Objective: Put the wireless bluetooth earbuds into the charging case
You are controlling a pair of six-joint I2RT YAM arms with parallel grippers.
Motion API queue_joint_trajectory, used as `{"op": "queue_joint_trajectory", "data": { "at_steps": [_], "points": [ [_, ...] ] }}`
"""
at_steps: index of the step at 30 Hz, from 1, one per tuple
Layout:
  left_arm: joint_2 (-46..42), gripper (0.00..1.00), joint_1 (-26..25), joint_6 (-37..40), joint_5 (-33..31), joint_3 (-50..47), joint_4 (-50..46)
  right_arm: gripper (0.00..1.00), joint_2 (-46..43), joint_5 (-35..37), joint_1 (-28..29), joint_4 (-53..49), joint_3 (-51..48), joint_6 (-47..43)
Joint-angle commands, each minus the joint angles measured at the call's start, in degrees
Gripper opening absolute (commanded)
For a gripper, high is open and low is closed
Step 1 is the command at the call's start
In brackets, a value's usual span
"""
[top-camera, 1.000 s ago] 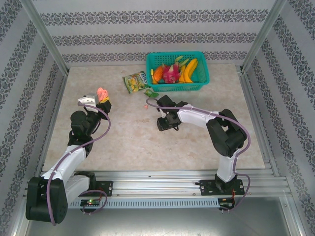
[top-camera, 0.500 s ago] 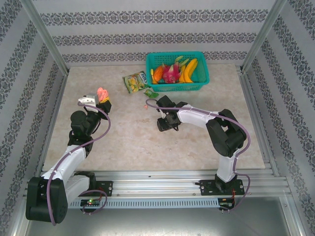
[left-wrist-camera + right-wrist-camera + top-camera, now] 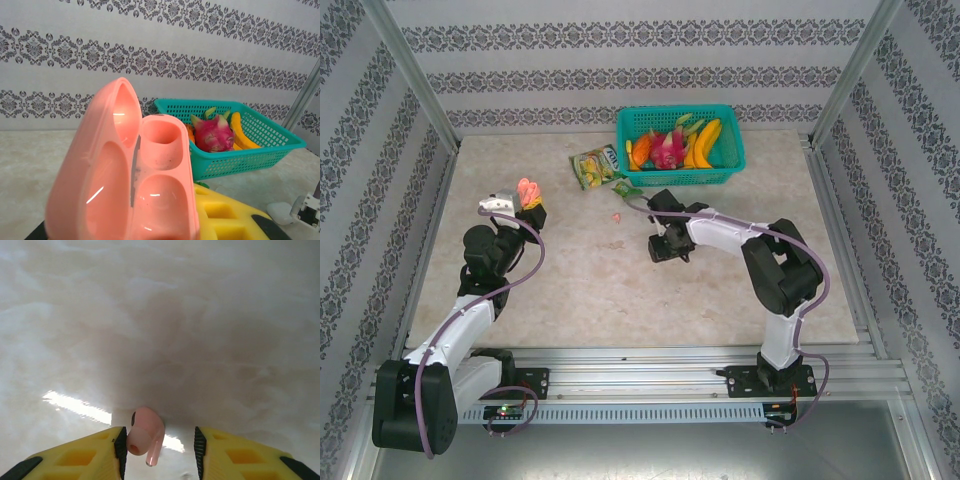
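My left gripper [image 3: 520,205] is shut on the open pink charging case [image 3: 135,185], holding it up at the table's left. The case's lid is raised and its two wells look empty. One yellow finger [image 3: 235,215] shows beside the case. My right gripper [image 3: 160,440] is low over the middle of the table [image 3: 663,248], jaws open. A pink earbud [image 3: 145,432] lies between them against the left pad, with a gap to the right pad. Another pink earbud [image 3: 616,216] lies on the table to the left of the right arm.
A teal basket [image 3: 680,145] of toy fruit stands at the back of the marble table. Two snack packets [image 3: 595,165] lie just left of it. A small white object [image 3: 280,212] sits low at the right in the left wrist view.
My right gripper has shifted a little to the right and away from me. The left arm and the case have not moved.
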Motion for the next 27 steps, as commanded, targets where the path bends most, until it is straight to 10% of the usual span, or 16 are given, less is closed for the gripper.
{"op": "queue_joint_trajectory", "data": {
  "at_steps": [1, 13, 27],
  "points": [
    [-0.20, 0.00, 0.57, -0.97, 0.82, 1.94, 1.18, 0.42, -3.26, 2.84, -3.00, -1.61, -1.68, 0.02],
    [0.46, 0.00, 0.57, -1.24, 0.92, 2.09, 1.92, 0.41, -10.29, 7.44, -12.28, -3.37, -5.54, 8.72],
    [0.91, 0.00, 0.53, -1.34, 1.19, 1.87, 2.49, 0.58, -5.91, 6.67, -4.33, -4.34, -2.21, 31.09]
  ]
}}
